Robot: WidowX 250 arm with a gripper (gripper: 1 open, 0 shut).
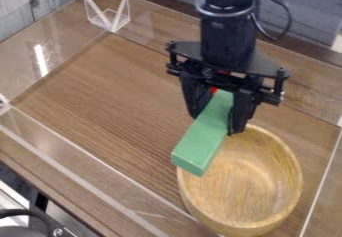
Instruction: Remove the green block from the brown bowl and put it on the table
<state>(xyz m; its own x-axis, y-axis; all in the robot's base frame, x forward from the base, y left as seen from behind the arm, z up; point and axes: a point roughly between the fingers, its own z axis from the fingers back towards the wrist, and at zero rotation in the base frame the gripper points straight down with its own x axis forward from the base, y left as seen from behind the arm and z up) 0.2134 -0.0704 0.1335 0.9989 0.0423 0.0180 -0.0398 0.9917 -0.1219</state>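
Tool: my tool (218, 99) is gripping the green block (203, 141) by its far end.
Block: hanging over the far-left rim of the brown bowl (287, 160).
Risk: I am possibly clipping that rim if carrying low.

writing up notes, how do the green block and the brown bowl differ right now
The green block is a flat, elongated bar, while the brown bowl is round and hollow with a raised rim. The block is plain light green; the bowl is light brown. The block is held tilted by the gripper, whereas the bowl rests on the table.
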